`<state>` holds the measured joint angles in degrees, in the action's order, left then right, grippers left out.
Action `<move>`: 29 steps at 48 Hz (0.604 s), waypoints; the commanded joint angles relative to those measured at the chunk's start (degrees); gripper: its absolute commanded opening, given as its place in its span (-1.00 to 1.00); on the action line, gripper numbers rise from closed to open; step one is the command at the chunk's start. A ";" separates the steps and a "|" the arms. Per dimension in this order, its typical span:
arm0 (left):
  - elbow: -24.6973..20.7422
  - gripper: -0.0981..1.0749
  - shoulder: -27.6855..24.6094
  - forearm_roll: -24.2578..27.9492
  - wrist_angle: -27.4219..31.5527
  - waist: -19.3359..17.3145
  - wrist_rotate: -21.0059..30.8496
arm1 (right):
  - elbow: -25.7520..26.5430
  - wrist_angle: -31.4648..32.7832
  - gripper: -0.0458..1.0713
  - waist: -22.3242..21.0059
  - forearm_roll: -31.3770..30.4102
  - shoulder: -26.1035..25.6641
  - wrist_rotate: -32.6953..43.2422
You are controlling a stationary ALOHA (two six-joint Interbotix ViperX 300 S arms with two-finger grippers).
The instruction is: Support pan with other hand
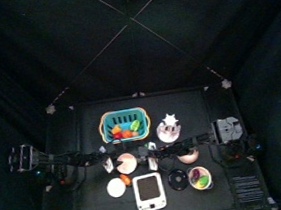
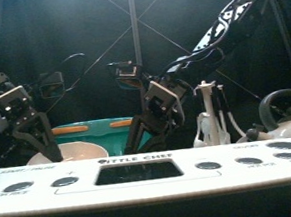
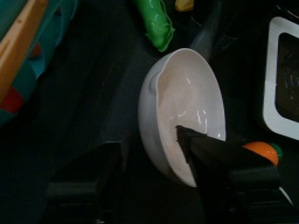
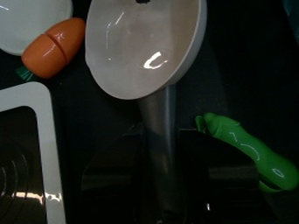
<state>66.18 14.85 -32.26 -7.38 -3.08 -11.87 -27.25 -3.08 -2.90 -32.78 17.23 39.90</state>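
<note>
White plastic, the small round toy pan (image 4: 142, 45) lies in the middle of the table, a little toward its front edge, just behind the white toy stove (image 1: 150, 192). From where I stand the right gripper (image 4: 163, 144) seems to have its two black jaws closed on the pan's long grey handle (image 4: 162, 114), though they merge with the dark table. The left gripper (image 3: 158, 157) has its jaws spread, one finger (image 3: 216, 149) lying across the pan's rim and the other off to the side, gripping nothing.

My worry is the left arm's support. That finger touches only the thin edge of a smooth bowl, so a slight push could tip the pan or twist the handle in the other claw. An orange toy carrot (image 4: 52, 48) sits just beside the rim, and a green plastic pepper (image 4: 247, 150) lies near the handle; either could get nudged. The teal basket (image 1: 124, 125) toward the back edge looks safely apart.
</note>
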 commanded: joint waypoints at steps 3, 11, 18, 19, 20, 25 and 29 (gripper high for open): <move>-1.41 0.18 1.05 0.09 0.35 -0.44 -0.18 | 1.67 -0.26 -0.44 -0.09 0.09 -3.69 0.00; -2.55 0.15 5.36 -0.53 4.48 -2.11 -0.09 | 1.85 -0.26 -0.44 -0.09 0.53 -5.36 0.44; -2.99 0.15 9.84 -2.90 8.79 -2.46 0.00 | 1.93 -0.53 -0.44 -0.09 3.34 -5.63 0.53; -3.08 0.15 10.37 -3.43 8.96 -2.55 0.00 | 2.02 -0.62 -0.44 -0.09 3.78 -5.54 0.44; -2.99 0.15 10.72 -4.04 8.96 -2.46 0.00 | 2.11 -0.62 -0.44 -0.09 4.13 -5.63 0.44; -2.81 0.15 11.43 -5.36 8.96 -2.55 -0.09 | 2.20 -0.70 -0.45 0.00 5.36 -5.63 0.53; -2.72 0.15 11.43 -5.45 8.88 -2.64 -0.09 | 2.29 -1.32 -0.45 0.79 6.94 -5.63 0.62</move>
<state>65.48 25.84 -37.27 1.85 -5.89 -12.13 -26.54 -3.52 -2.37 -26.72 14.06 40.61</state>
